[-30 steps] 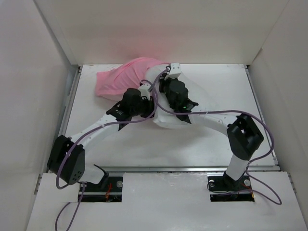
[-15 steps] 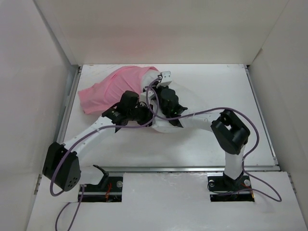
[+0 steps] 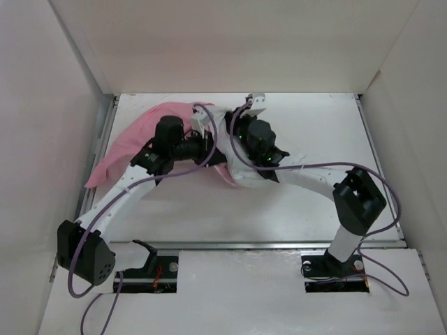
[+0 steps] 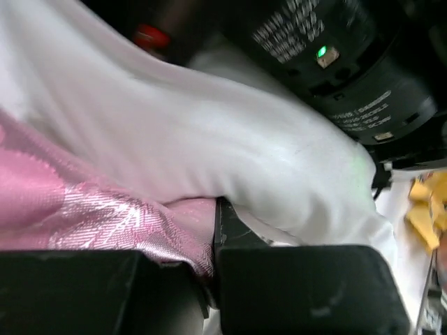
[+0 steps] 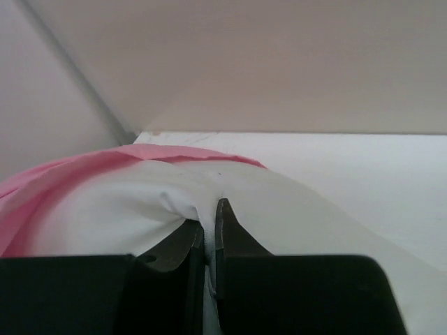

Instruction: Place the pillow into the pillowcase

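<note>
The pink pillowcase [image 3: 133, 143] stretches from the back middle of the table down toward the left wall. One end of it lies over the white pillow [image 3: 241, 180], which shows mostly under the right arm. My left gripper [image 3: 209, 139] is shut on the pillowcase's shiny patterned edge [image 4: 84, 209], right beneath the bulging pillow [image 4: 209, 146]. My right gripper [image 3: 234, 129] is shut on a fold of the pillow [image 5: 279, 202], and the pink pillowcase [image 5: 84, 162] wraps over the pillow's far side. Both grippers [image 4: 215, 230] [image 5: 211, 213] sit close together at the pillowcase's mouth.
White walls [image 3: 77, 105] enclose the table on the left, back and right. The right arm's black wrist body [image 4: 349, 77] hangs close above the left gripper. Purple cables [image 3: 328, 162] loop over both arms.
The left gripper has lifted, and the pillowcase now trails further toward the left wall. The right gripper has stayed about in place with the pillow.
</note>
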`<state>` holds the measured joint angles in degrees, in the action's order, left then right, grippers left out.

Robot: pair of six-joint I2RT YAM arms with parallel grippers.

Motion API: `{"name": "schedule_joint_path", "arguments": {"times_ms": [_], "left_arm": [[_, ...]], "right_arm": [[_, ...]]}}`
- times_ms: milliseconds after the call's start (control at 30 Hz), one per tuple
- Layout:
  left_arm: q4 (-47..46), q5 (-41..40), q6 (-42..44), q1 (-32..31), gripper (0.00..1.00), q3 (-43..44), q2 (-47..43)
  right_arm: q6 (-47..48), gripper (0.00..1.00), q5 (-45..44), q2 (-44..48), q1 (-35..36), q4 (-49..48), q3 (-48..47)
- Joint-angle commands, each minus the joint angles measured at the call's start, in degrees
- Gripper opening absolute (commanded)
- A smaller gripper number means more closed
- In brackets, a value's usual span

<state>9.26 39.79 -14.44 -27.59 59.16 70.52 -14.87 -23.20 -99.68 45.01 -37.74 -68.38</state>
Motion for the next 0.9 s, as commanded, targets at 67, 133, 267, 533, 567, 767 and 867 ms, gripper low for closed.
{"name": "schedule_joint_path", "arguments": {"times_ms": [67,133,267,533,567,767,867], "left_arm": [[-13.57,6.69,-2.54,1.32,0.0,22.76,4.87],[-8.4,7.41,-0.6,-0.61,0.0,32.38,12.59],[-0.66,16.26,0.9,-3.07,0.0,59.59,26.31],[-3.44,9.88,-0.06,-7.47,0.0,32.7,17.39],[-7.46,7.78,-3.28,-7.47,0.0,27.47,12.32],[-11.8,5.02,-10.17,-8.52,0.0,2.22,-0.29],[-8.3,4.61,-9.83,-9.14,0.0,-1.13,-3.1]], "right_arm": [[2.37,0.0,-12.81,13.34,-4.23,-6.03,-7.38],[9.58,0.0,-16.94,16.08,-4.23,-12.95,-5.55],[15.75,0.0,-19.33,22.24,-4.23,-18.34,-1.93],[15.15,0.0,-22.05,17.78,-4.23,-12.9,-3.24],[13.83,0.0,-23.37,14.81,-4.23,-10.63,-4.03],[7.68,0.0,-31.64,5.3,-6.43,-7.97,-10.18],[5.56,0.0,-33.05,-1.64,-6.95,-3.76,-16.32]]}}
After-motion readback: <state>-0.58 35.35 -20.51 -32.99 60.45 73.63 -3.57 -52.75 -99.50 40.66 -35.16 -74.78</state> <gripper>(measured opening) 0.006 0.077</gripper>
